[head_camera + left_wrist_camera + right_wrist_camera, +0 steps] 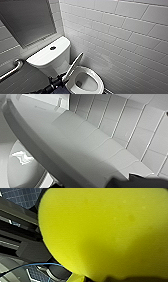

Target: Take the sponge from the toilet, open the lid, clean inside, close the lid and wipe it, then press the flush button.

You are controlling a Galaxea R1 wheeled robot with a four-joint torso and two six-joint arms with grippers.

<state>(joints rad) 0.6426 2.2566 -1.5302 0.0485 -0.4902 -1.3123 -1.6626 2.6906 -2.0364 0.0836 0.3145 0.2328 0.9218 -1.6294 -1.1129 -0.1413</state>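
Observation:
The white toilet point(47, 56) stands in the corner, with the dark round flush button point(53, 48) on its flat tank top. The lid point(74, 65) is only partly raised and tilted, and the bowl point(86, 82) lies open below it. My left gripper point(63, 77) is open at the lid's lower edge. In the left wrist view the lid point(75, 144) shows very close. The yellow sponge point(107, 230) looms large in the right wrist view, with my right gripper point(117, 279) shut on it.
A white tiled wall point(120, 37) runs close along the toilet's right side. A metal grab bar point(12, 68) is fixed to the wall left of the tank, below a grey framed panel point(27, 20).

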